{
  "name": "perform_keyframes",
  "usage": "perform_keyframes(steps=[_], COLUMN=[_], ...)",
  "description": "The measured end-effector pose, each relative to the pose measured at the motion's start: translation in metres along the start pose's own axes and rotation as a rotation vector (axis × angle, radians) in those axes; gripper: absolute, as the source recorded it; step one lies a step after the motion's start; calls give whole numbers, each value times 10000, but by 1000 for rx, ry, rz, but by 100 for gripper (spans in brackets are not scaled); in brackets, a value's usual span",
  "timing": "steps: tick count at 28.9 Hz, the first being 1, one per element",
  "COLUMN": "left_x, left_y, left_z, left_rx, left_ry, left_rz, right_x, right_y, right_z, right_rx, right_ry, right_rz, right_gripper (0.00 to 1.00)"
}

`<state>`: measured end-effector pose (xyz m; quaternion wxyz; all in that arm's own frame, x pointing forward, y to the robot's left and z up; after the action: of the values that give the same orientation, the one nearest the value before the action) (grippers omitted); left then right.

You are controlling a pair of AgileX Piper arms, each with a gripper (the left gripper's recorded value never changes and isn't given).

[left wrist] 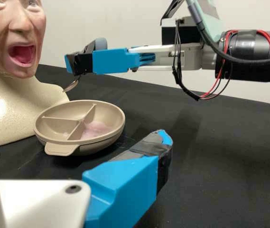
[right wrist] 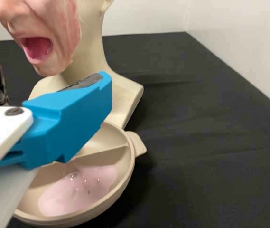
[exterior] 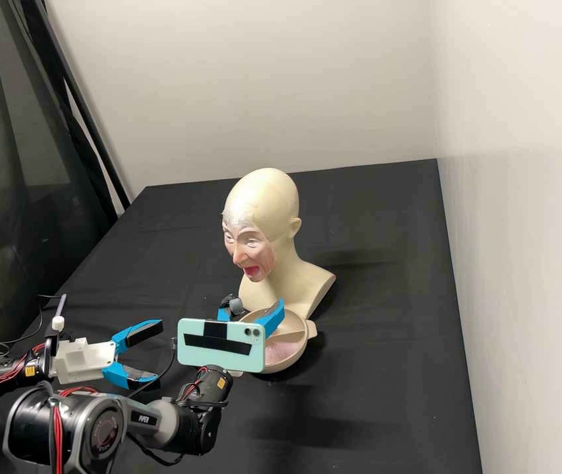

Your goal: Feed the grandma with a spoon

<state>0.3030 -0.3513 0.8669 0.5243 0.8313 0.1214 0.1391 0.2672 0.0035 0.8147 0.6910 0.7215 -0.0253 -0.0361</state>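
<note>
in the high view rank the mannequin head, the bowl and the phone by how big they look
1. mannequin head, clearly the largest.
2-3. phone and bowl look about alike. The phone sits nearer the camera and hides part of the bowl, so I won't rank them.

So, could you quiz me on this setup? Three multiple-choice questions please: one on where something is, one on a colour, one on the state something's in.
1. Where is the pink food?
A) on a plate
B) in one compartment of the bowl
C) in a cup

2. What colour is the bowl?
A) beige
B) red
C) green

3. How is the left pincer?
A) shut on a fork
B) shut on nothing
C) open, holding nothing

Answers:
1 B: the pink food lies inside the bowl, on one side of its dividers.
2 A: its rim and wall are beige.
3 C: its two blue fingers are spread apart with nothing between them.
</note>
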Motion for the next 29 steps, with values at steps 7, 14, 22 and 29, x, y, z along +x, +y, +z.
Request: perform_keyframes(steps=[7, 14, 22, 29], left_x=[0, 0, -5, -5], left_y=[0, -7, 5, 5], left_z=[0, 22, 31, 31], left_rx=[0, 1, 2, 2], left_ry=[0, -7, -10, -10], left_rz=[0, -2, 2, 2], right_x=[30, 57, 90, 164], right_y=[-37, -78, -127, -190], right_z=[107, 187, 242, 309], right_rx=[2, 4, 5, 3], right_ry=[-41, -71, -90, -113], right_rz=[-15, -31, -49, -70], right_gripper=[0, 0, 0, 0])
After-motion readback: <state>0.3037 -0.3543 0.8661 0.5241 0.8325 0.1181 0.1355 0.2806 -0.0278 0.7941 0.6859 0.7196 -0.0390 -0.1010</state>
